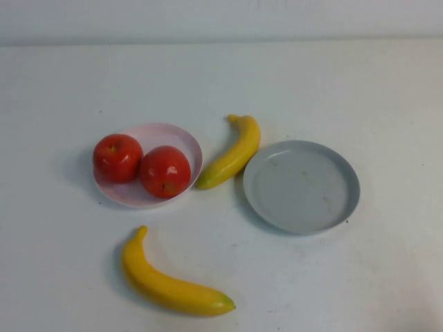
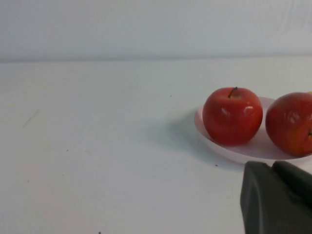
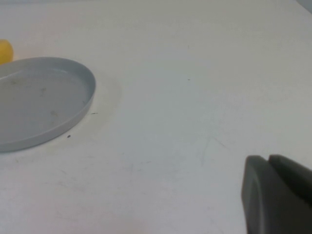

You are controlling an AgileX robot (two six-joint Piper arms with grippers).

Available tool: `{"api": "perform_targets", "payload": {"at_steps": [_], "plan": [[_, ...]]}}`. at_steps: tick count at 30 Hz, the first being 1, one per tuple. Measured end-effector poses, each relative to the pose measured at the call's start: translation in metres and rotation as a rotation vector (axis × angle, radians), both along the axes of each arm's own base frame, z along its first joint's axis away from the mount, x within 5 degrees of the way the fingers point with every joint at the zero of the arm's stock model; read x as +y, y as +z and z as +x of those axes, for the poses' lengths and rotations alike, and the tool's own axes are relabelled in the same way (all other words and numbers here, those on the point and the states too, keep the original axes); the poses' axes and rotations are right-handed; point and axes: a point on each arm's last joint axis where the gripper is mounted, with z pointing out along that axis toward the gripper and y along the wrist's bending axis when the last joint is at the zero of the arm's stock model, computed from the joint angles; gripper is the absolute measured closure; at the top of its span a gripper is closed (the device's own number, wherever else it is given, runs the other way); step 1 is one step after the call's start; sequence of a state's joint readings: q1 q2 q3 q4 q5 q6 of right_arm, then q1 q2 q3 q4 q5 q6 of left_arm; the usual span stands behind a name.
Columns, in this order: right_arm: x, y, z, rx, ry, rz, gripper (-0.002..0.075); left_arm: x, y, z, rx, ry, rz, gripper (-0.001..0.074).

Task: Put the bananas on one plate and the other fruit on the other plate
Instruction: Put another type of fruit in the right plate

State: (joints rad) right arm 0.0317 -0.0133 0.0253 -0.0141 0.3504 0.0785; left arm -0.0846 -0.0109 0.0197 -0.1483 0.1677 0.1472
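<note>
**Apples plated, bananas on the table**

Two red apples (image 1: 142, 164) are seen on the pink plate (image 1: 181, 138); the grey plate (image 1: 302, 185) is bare; two bananas (image 1: 232, 152) lie on the table (image 1: 221, 76); the left gripper (image 2: 278, 200) and right gripper (image 3: 278, 195) are shut, empty.

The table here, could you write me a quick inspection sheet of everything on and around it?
Surface: white table, faint marks.
Job's things: two red apples on the pink plate; grey plate empty, scuffed; one banana between the plates, another banana on the near table.
Clutter: nothing seen.
End effectors: left end effector shut, raised above the table, holding nothing; right end effector shut, off to the side of the grey plate, holding nothing.
Cables: nothing seen.
Surroundings: pale wall behind.
</note>
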Motion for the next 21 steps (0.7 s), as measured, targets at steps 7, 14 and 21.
{"api": "perform_targets", "payload": {"at_steps": [7,14,21], "plan": [[0.000,0.000,0.000,0.000,0.000,0.000,0.0743,0.000,-0.008,-0.001,0.078,-0.006,0.026,0.0735],[0.000,0.000,0.000,0.000,0.000,0.000,0.0743,-0.001,-0.020,-0.004,0.208,-0.022,0.045,0.0735],[0.000,0.000,0.000,0.000,0.000,0.000,0.0743,-0.001,-0.020,-0.004,0.208,-0.022,0.045,0.0735]]}}
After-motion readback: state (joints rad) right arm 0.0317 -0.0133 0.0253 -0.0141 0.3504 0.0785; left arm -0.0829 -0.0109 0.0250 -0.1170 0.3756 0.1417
